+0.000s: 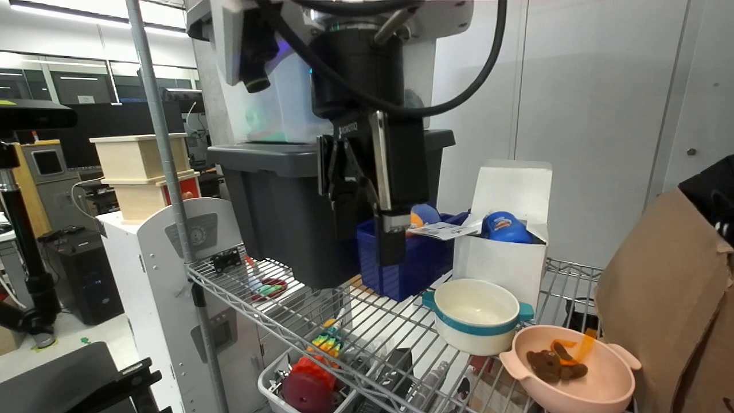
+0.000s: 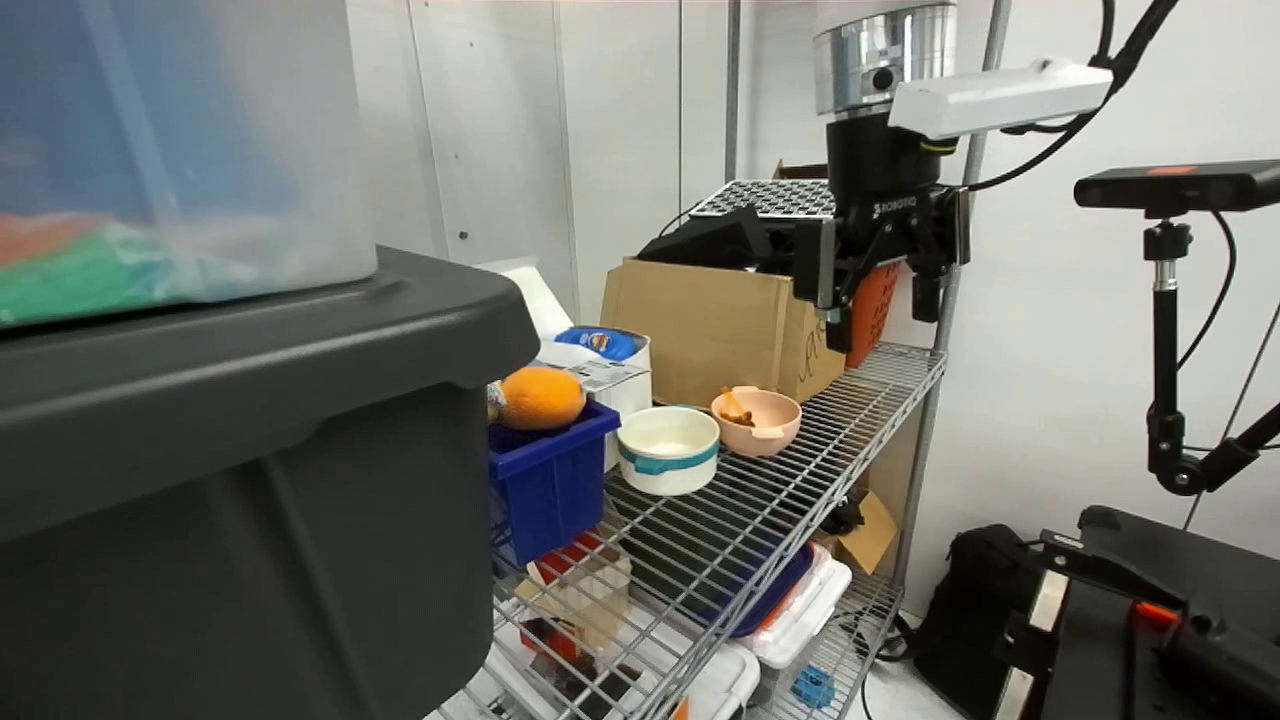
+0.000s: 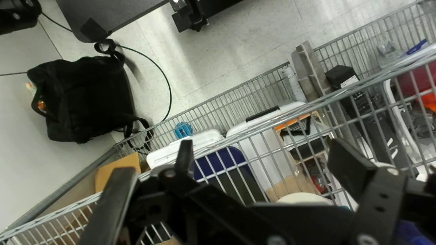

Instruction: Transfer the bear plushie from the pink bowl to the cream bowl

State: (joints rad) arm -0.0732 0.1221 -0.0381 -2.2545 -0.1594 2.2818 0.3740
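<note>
The bear plushie (image 1: 547, 366) is small and brown and lies inside the pink bowl (image 1: 609, 380), with orange strips by it. In an exterior view the bear (image 2: 741, 419) shows only in part in the pink bowl (image 2: 772, 440). The cream bowl (image 1: 480, 342) with its teal band stands beside the pink bowl and looks empty; it also shows in an exterior view (image 2: 668, 480). My gripper (image 1: 367, 232) (image 2: 883, 315) is open and empty, high above the shelf, apart from both bowls. In the wrist view, between the open fingers (image 3: 265, 160), only an edge of the cream bowl (image 3: 301, 198) shows.
The bowls stand on a wire shelf (image 1: 390, 321). A dark blue bin (image 2: 550, 500), a white box (image 1: 499, 261) and a large black tote (image 1: 275, 218) stand beside and behind. A cardboard box (image 2: 700, 320) stands behind the pink bowl. A metal post (image 1: 166, 143) rises at the shelf corner.
</note>
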